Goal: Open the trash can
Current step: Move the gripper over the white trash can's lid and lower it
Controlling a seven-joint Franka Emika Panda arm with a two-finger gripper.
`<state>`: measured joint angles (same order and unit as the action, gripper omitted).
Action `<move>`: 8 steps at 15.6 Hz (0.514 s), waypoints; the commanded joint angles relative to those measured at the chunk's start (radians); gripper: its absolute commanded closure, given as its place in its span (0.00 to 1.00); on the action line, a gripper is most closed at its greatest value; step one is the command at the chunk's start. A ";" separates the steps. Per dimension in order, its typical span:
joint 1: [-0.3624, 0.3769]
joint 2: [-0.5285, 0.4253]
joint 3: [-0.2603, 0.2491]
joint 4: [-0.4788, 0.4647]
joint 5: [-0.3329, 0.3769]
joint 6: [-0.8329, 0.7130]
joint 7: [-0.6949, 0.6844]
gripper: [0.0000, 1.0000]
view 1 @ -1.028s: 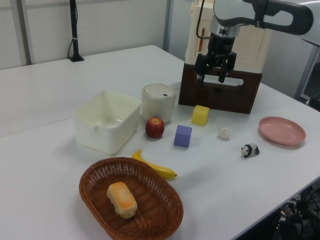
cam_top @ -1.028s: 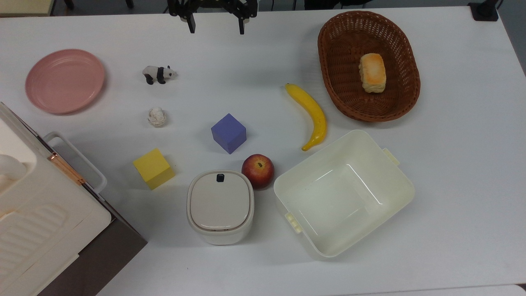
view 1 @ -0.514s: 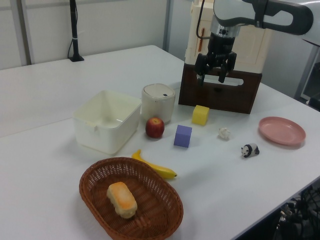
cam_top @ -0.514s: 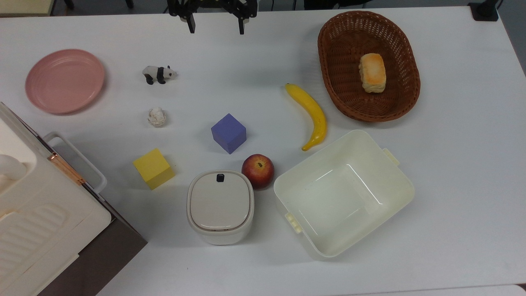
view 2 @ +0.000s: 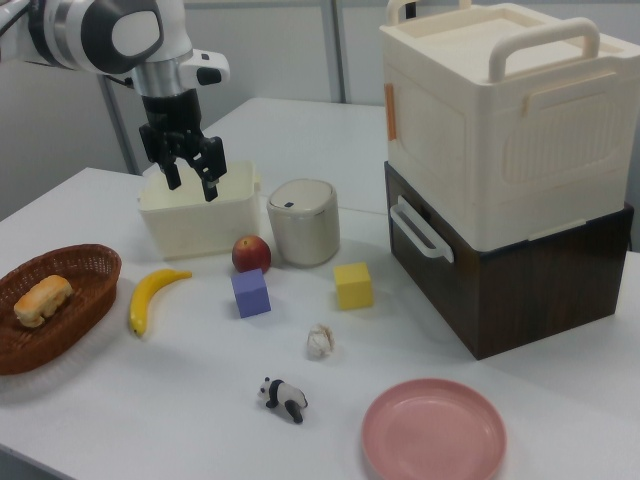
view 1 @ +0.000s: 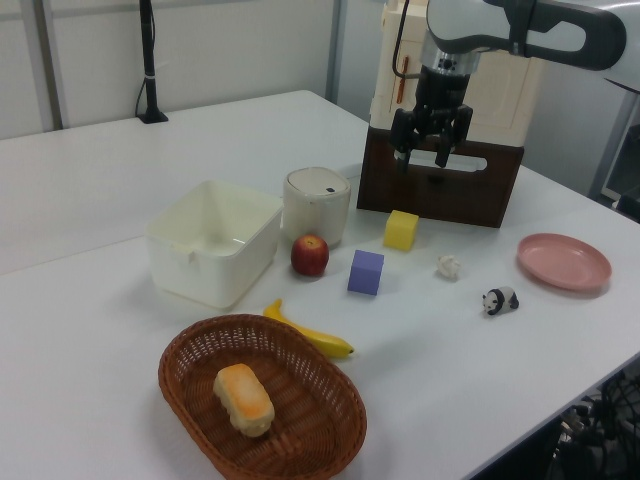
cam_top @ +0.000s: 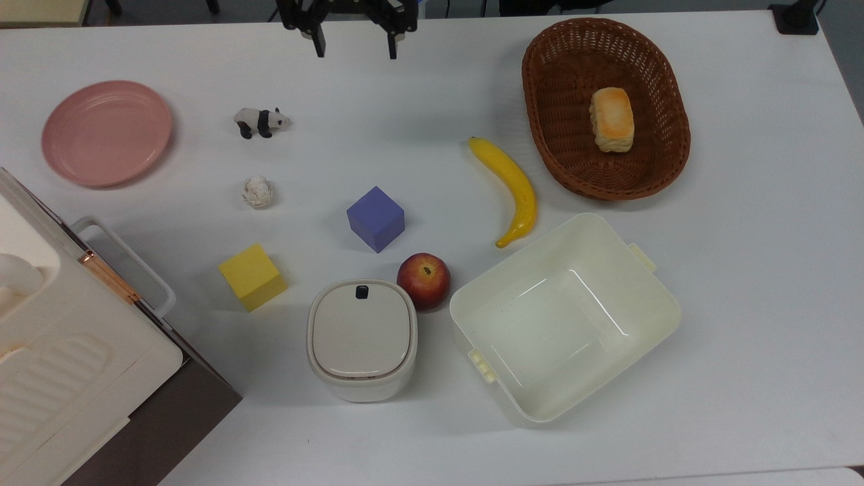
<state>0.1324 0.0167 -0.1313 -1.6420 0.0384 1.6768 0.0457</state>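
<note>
The trash can [cam_top: 362, 339] [view 1: 317, 204] [view 2: 303, 221] is a small cream bin with a beige lid lying flat and shut, and a black button [cam_top: 362, 291] on the rim. It stands low in the top view, between a yellow cube and a red apple. My gripper [cam_top: 354, 44] [view 1: 423, 157] [view 2: 192, 181] hangs open and empty high above the table, at the top edge of the top view and far from the can.
Around the can are a yellow cube [cam_top: 252, 276], a purple cube [cam_top: 376, 218], an apple [cam_top: 423, 281], a lidless cream tub [cam_top: 564, 317] and a banana [cam_top: 511, 187]. A wicker basket [cam_top: 559, 121] holds bread. A pink plate [cam_top: 106, 132], panda figure [cam_top: 260, 121] and a large cream appliance [cam_top: 61, 351] are at the top view's left.
The gripper has shifted very slightly; its fingers sit a little closer together in the top view. Nothing on the table has moved.
</note>
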 commanded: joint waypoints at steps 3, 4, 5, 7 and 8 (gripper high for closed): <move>0.003 -0.011 -0.001 -0.024 0.017 0.011 -0.018 0.93; 0.003 -0.011 -0.002 -0.024 0.017 0.011 -0.018 0.97; 0.003 -0.011 -0.002 -0.024 0.017 0.011 -0.020 1.00; 0.001 -0.011 -0.002 -0.024 0.017 0.012 -0.024 1.00; 0.001 -0.011 -0.002 -0.024 0.017 0.014 -0.027 1.00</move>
<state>0.1328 0.0203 -0.1310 -1.6426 0.0384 1.6768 0.0456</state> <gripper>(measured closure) 0.987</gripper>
